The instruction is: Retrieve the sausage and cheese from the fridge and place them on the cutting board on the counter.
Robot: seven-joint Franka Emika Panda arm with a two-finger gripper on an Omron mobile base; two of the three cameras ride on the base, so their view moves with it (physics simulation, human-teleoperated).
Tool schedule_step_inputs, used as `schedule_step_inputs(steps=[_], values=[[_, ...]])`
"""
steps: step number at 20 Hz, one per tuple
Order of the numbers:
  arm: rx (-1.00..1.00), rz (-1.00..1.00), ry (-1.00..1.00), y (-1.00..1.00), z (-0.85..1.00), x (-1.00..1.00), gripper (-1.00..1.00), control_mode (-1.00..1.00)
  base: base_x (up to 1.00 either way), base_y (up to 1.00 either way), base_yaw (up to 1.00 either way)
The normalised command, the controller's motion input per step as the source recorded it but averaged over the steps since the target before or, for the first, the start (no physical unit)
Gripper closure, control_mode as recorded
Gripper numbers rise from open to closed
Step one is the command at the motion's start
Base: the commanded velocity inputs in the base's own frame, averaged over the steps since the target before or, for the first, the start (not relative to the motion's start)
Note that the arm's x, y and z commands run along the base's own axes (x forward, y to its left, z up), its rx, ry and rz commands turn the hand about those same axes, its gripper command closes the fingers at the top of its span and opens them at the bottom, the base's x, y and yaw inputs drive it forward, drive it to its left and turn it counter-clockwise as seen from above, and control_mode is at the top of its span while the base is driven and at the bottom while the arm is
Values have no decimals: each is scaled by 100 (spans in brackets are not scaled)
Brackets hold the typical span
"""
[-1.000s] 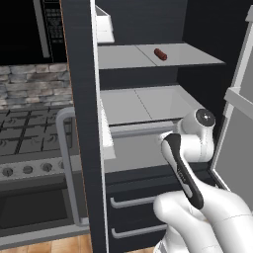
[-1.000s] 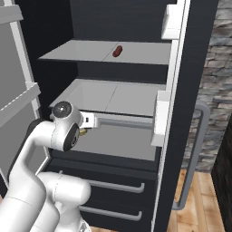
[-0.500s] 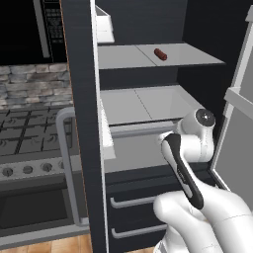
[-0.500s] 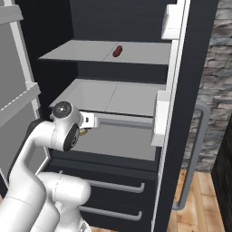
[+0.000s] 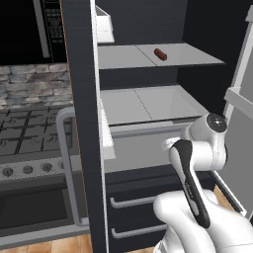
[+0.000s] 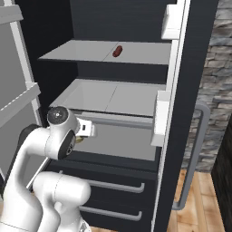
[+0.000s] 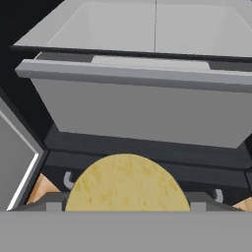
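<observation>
Sausage [image 5: 160, 54] alone on the open fridge [image 5: 81, 123] upper shelf; cheese [image 7: 127, 183] (pale yellow) pinched in the end effector [image 7: 127, 206].

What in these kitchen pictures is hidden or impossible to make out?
- Gripper fingertips: hand view, hidden behind the cheese; whether they press it cannot be told.
- Cheese: right base view, just a yellow sliver under the wrist.
- Fridge lower drawers' contents: closed fronts.
- Sausage: too small for detail.

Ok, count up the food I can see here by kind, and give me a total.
sausage: 1
cheese: 1
Total: 2
</observation>
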Motion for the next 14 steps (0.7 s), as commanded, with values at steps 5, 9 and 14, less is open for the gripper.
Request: schedule_step_inputs(steps=[5,9,14], values=[[-1,-4,1,5,-10,-33,100,-100,0,0,0],[0,0,-1,0,0,-2,100,-100,0,0,0],[0,0,0,0,0,0,100,-100,0,0,0]])
